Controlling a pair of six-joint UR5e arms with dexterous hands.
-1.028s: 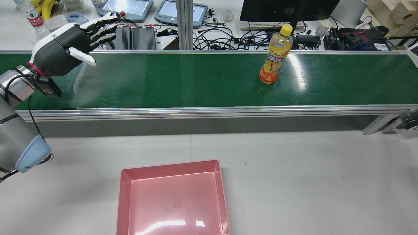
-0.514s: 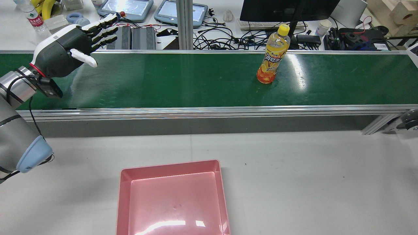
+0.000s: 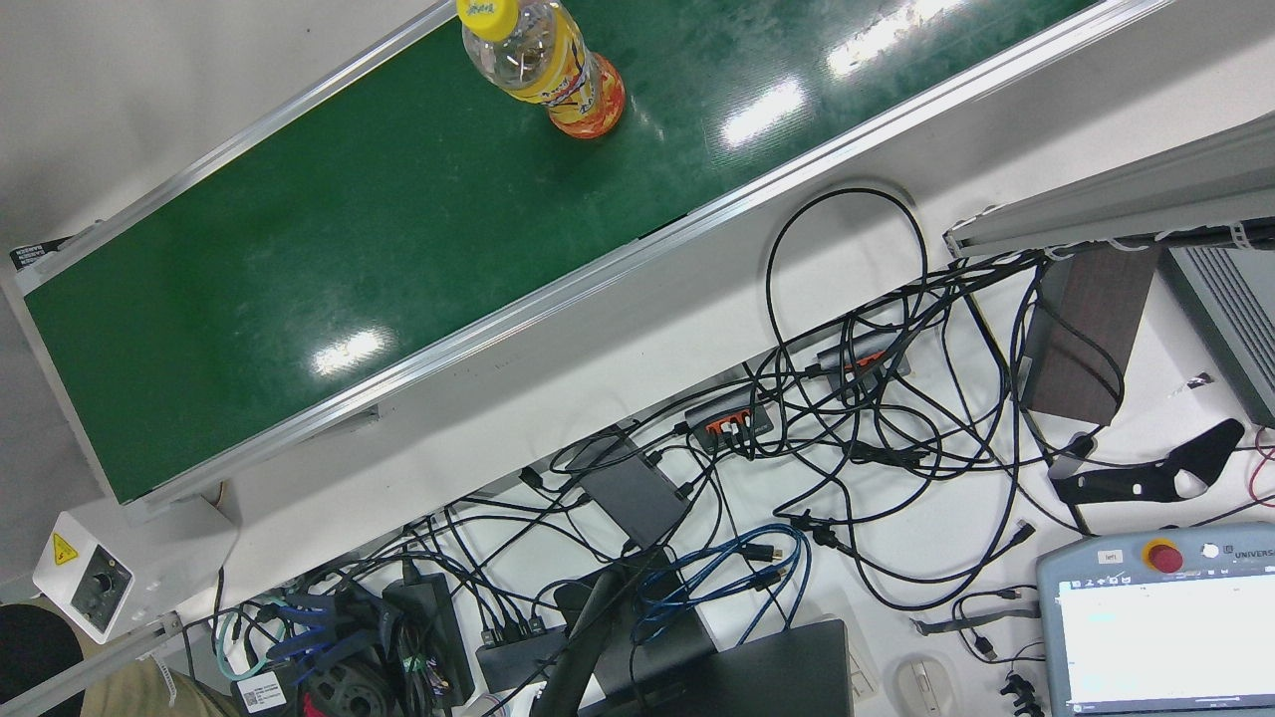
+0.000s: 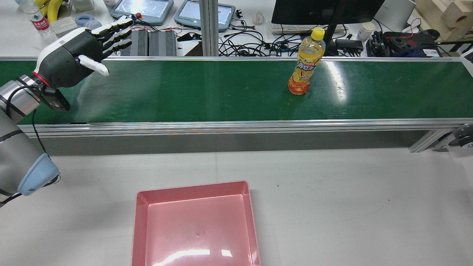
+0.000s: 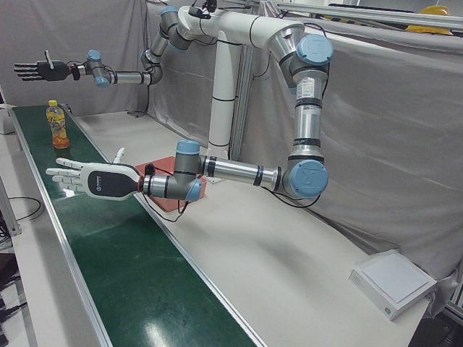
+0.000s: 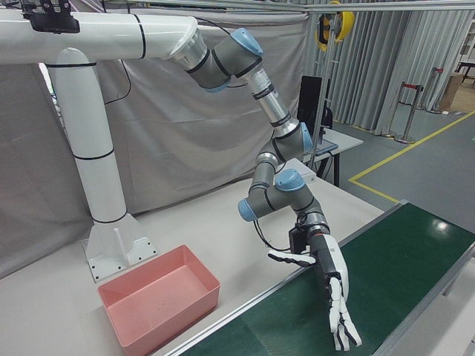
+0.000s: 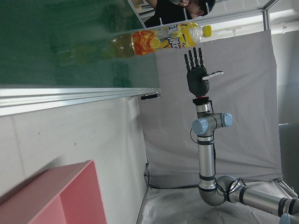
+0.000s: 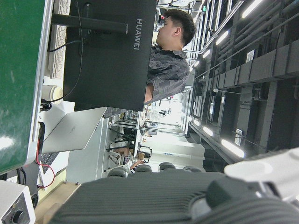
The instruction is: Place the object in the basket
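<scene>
An orange drink bottle (image 4: 303, 66) with a yellow cap stands upright on the green conveyor belt (image 4: 203, 88), right of its middle; it also shows in the front view as the bottle (image 3: 543, 65) and in the left hand view as the bottle (image 7: 159, 41). My left hand (image 4: 74, 51) hovers over the belt's left end, open, fingers stretched across the belt toward the desk, far from the bottle. The left hand (image 5: 90, 179) holds nothing. My right hand (image 5: 40, 70) is raised high beyond the bottle (image 5: 57, 124), open and flat. The pink basket (image 4: 192, 188) lies on the white table near me, with nothing in it.
Behind the belt runs a desk with tangled cables (image 4: 251, 46), a monitor (image 4: 325, 11) and teach pendants (image 4: 144, 9). A person (image 8: 170, 56) sits behind the monitor. The belt's aluminium rail (image 4: 236, 127) separates it from the white table (image 4: 351, 192).
The bottle has travelled a little to the left along the belt. My left hand stays almost where it was, still open.
</scene>
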